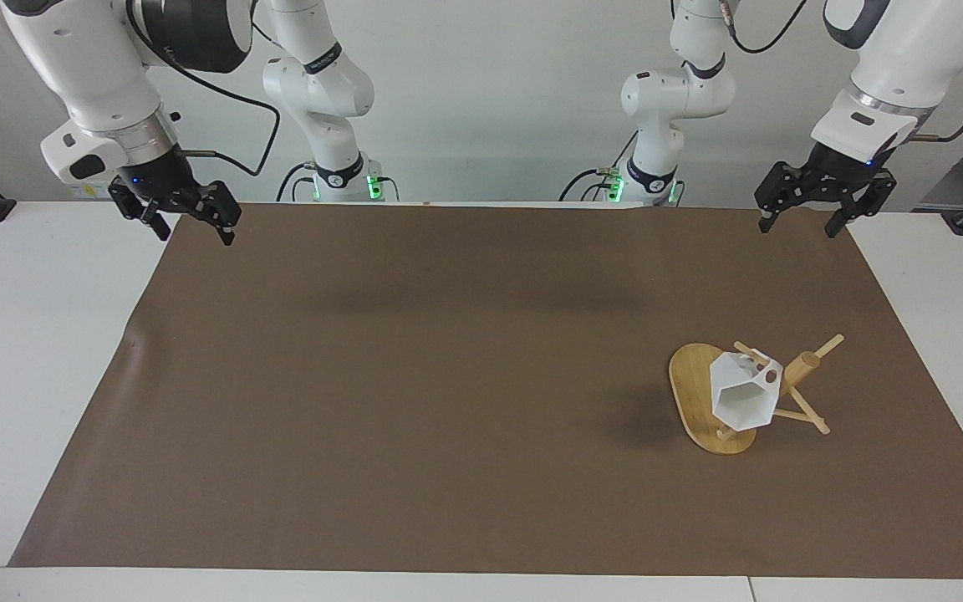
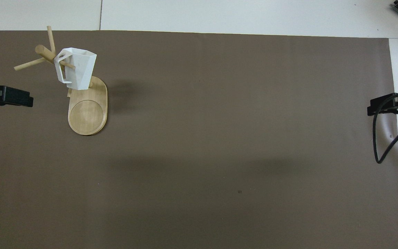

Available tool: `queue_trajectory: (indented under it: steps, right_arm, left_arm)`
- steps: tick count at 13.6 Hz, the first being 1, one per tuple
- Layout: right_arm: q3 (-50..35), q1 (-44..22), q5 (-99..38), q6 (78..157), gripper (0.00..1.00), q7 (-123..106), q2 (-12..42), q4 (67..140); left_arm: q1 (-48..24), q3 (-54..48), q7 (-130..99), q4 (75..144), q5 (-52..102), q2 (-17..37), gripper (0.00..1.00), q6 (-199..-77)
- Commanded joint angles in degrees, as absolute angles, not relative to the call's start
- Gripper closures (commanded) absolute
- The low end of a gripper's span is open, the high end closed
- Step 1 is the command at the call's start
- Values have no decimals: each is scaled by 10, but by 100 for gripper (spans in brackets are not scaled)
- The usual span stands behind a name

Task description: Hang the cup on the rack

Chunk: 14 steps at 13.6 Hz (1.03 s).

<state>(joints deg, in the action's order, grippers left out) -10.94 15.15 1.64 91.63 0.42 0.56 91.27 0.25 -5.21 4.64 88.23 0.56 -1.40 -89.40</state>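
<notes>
The white faceted cup (image 1: 742,395) hangs by its handle on a peg of the bamboo rack (image 1: 801,368), whose oval base (image 1: 690,393) stands on the brown mat toward the left arm's end. It also shows in the overhead view: the cup (image 2: 79,69) over the rack's base (image 2: 87,112). My left gripper (image 1: 799,224) is open and empty, raised over the mat's edge at its own end, well apart from the rack; only its tip (image 2: 24,100) shows from overhead. My right gripper (image 1: 195,230) is open and empty, and waits over the mat's edge at its own end (image 2: 375,107).
A brown mat (image 1: 448,376) covers most of the white table (image 1: 30,351). A black cable (image 2: 378,145) hangs from the right arm over the mat's edge.
</notes>
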Motion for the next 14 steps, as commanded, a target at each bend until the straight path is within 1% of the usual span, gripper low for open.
queue_trajectory:
  steps: [1,4,7,14]
  right_arm:
    - [-110,155,13,907,0,-6,0,916]
    - [-110,154,13,907,0,-6,0,915]
    - [-112,154,13,907,0,-6,0,915]
    - [-112,155,13,907,0,-6,0,915]
  left_arm:
    - [-6,-45,87,872,-7,-31,0,-847]
    - [-10,-31,90,879,-6,-38,0,-831]
    - [-33,-10,83,879,-6,-38,0,-836]
    - [-26,-11,84,898,-7,-47,0,-832]
